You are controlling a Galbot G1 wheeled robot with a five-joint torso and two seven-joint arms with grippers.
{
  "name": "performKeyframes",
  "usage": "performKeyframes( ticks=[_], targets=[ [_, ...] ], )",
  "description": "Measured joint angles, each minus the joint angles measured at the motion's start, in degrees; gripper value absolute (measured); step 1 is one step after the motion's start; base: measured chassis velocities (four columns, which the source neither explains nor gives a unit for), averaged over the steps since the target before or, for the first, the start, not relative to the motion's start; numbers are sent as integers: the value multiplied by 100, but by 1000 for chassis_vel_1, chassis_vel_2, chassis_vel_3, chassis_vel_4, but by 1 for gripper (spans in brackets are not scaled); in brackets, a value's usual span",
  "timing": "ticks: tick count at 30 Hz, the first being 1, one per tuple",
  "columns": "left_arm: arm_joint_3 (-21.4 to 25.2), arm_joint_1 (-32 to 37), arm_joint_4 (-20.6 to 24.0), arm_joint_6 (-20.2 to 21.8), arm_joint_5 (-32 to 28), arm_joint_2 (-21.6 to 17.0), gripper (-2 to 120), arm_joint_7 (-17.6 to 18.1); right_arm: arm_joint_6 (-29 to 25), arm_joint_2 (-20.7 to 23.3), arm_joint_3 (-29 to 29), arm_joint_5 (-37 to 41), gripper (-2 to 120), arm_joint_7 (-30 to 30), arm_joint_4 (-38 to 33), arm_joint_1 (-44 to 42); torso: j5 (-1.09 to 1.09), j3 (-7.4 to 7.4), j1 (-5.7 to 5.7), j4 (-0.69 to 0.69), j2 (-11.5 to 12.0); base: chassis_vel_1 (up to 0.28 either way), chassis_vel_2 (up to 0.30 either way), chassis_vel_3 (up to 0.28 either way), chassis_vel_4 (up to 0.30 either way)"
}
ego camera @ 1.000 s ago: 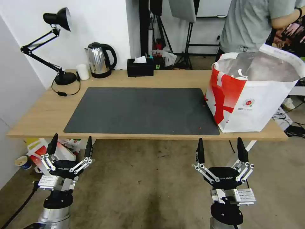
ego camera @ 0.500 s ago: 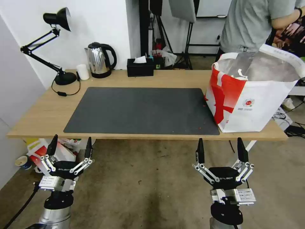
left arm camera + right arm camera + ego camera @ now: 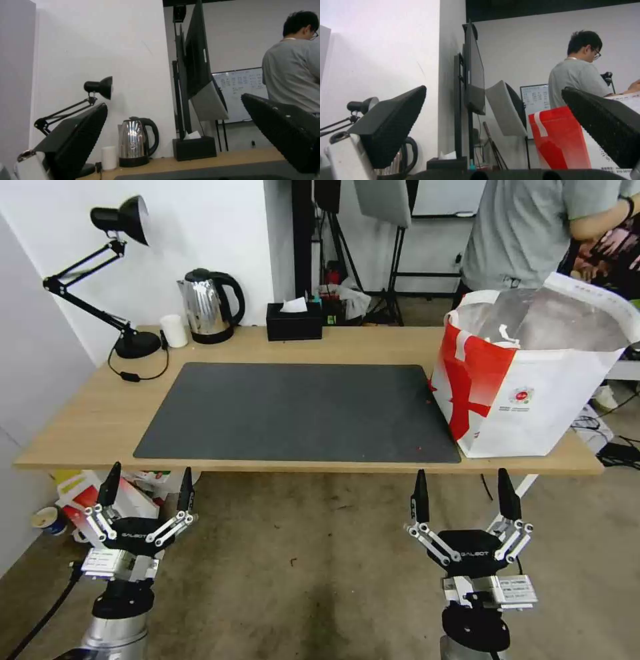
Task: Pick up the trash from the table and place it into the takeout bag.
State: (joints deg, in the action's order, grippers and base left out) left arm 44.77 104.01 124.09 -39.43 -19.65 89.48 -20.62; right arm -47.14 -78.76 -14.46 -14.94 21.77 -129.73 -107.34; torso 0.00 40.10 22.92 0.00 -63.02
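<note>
So as far as I can tell this one's basically wrapped up, or at least there's nothing left on the surface [image 3: 93,413] to grab. The dark grey mat [image 3: 300,410] in the middle has no bowls and no cup on it, just a couple of tiny red crumbs near its front right corner. The takeout bag [image 3: 533,380] stands upright at the right end of the surface, its left bottom edge sitting just over the mat's right edge, mouth wide open with the foil lining showing. I can't actually see down to the bottom of it, so whether the trash is in there is a guess on my part, but it seems the likely spot. The back edge has the non-trash stuff: desk lamp [image 3: 120,280] at the back left corner, a small white cup [image 3: 175,331] beside it, the steel kettle [image 3: 210,307], then the black tissue box [image 3: 294,320] toward the middle. Both arms hang low in front of the surface's front edge, over the floor and well apart from everything. Left end effector [image 3: 147,487] is spread wide and holding nothing, right end effector [image 3: 461,493] same deal, fingers wide and pointing up. My read: nothing left to pick unless something's hiding out of frame.
</note>
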Motion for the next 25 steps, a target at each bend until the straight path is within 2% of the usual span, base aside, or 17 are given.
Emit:
performKeyframes(
  ticks=[25],
  targets=[
    [1, 0, 2, 3, -1, -1, 100, 2, 0, 0, 0, 0, 100, 0, 0, 0, 0, 0, 0, 0, 0, 0, 0, 0, 0]
  ],
)
